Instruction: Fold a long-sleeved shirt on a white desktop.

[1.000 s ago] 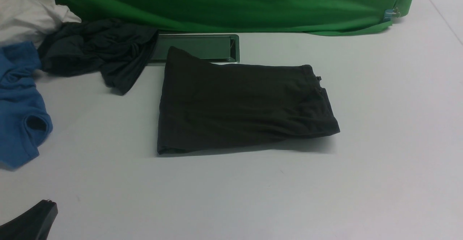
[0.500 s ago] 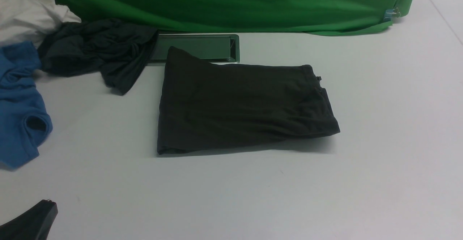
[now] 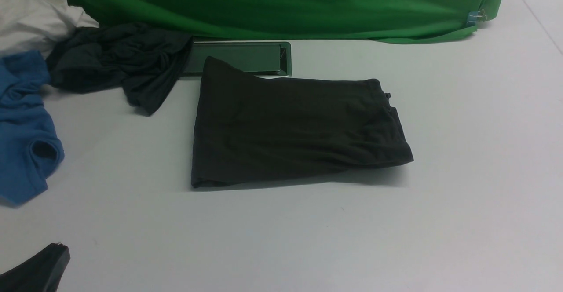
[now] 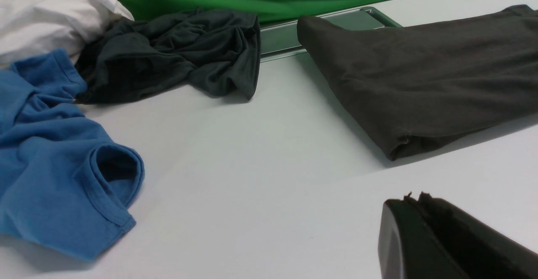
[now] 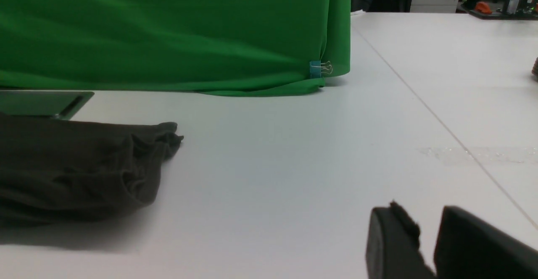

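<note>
We note the long-sleeved shirt folded into a compact rectangle, lying flat mid-way across the white desktop, its far left corner over a recessed metal tray. Left gripper hangs above the desktop, well away from the shirt's near corner, jaws pressed together, holding nothing. Right gripper shows a narrow gap, empty, well apart from the shirt.
</note>
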`<move>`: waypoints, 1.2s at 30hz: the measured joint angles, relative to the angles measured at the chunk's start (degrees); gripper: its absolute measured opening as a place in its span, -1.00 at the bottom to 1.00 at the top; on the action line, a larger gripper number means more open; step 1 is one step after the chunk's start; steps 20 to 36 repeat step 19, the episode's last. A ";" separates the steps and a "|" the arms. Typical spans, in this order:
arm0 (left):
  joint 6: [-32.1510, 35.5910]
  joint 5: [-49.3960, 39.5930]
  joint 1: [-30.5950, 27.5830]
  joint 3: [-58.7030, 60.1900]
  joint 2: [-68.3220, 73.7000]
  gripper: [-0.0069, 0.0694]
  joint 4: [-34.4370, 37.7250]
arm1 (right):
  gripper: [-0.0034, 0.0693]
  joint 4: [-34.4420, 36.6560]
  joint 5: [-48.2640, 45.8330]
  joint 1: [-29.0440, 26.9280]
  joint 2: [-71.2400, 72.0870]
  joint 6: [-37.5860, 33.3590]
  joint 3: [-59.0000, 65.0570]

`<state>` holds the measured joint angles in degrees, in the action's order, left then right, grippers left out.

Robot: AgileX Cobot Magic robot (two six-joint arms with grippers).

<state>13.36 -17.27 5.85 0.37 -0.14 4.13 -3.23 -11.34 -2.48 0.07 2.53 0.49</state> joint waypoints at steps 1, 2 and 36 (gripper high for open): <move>0.00 0.00 0.00 0.00 0.00 -0.77 0.00 | -0.44 0.00 0.00 0.00 0.00 0.00 0.00; 0.00 0.00 0.00 0.00 0.00 -0.77 0.00 | -0.44 0.00 0.00 0.00 0.00 0.00 0.00; 0.00 0.00 -3.17 0.00 0.00 -0.77 0.00 | -0.36 0.00 0.00 0.00 0.00 0.00 0.00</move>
